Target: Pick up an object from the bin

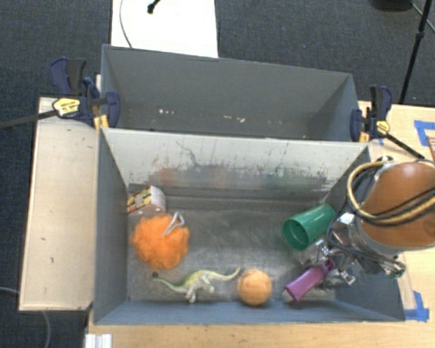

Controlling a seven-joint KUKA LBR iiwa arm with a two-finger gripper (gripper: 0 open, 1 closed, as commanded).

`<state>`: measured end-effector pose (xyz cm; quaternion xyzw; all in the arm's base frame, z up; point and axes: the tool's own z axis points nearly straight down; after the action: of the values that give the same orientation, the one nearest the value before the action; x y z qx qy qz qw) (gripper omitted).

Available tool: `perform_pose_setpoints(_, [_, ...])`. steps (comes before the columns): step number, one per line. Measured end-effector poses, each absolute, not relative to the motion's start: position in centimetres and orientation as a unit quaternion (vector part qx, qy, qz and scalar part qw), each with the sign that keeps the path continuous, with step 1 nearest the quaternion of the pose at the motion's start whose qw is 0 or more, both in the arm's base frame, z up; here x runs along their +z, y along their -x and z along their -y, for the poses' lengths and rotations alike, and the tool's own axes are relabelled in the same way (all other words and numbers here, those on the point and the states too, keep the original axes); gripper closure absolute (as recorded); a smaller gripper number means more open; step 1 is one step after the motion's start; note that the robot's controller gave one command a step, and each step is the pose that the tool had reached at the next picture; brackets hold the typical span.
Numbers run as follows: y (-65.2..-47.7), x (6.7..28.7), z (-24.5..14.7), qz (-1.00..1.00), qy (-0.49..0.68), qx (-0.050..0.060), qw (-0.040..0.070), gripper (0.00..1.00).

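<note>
by the front right corner of the bin (225, 170) lies a purple tube (303, 284), its top end right at the claw (331, 269). i cannot tell if the claw is wide or narrow. a green cup (308, 227) sits just behind, an orange ball (255, 287) to the left.

An orange fluffy sponge (160, 241) with a white cord loop lies on the left of the bin (225, 170) floor. Just beyond it, far left, sits a small labelled jar (147, 200). Along the near wall a pale green toy dinosaur (196, 281) lies just beside an orange ball (255, 287). A green cup (309, 225) lies tipped over at the right.
</note>
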<state>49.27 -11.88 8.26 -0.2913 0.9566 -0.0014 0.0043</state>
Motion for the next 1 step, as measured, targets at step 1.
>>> perform_pose_setpoints(1, [-49.28, 8.26, 11.87, -0.956, 0.292, -0.002, 0.004, 1.00])
